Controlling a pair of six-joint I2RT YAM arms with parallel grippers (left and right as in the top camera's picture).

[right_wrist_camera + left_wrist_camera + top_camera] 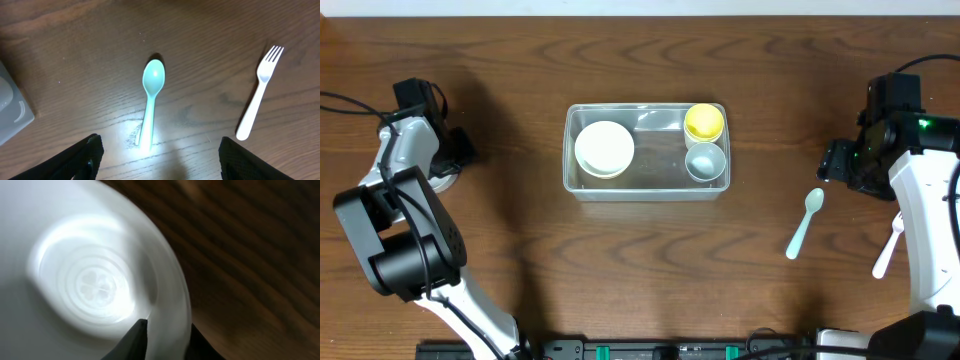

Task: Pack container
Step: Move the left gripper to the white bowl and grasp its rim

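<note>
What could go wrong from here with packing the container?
1. The left fingers sit at the thin rim of a white dish; such an edge grip may slip.
2. The container already holds a white bowl, a yellow cup and a pale cup, so the dish may not lie flat.
3. The teal spoon lies flat well below the open right fingers, which may scrape the table.

Close-up white dish (95, 280) is blurred and overexposed; glare pools beside the spoon's (149, 102) handle.
</note>
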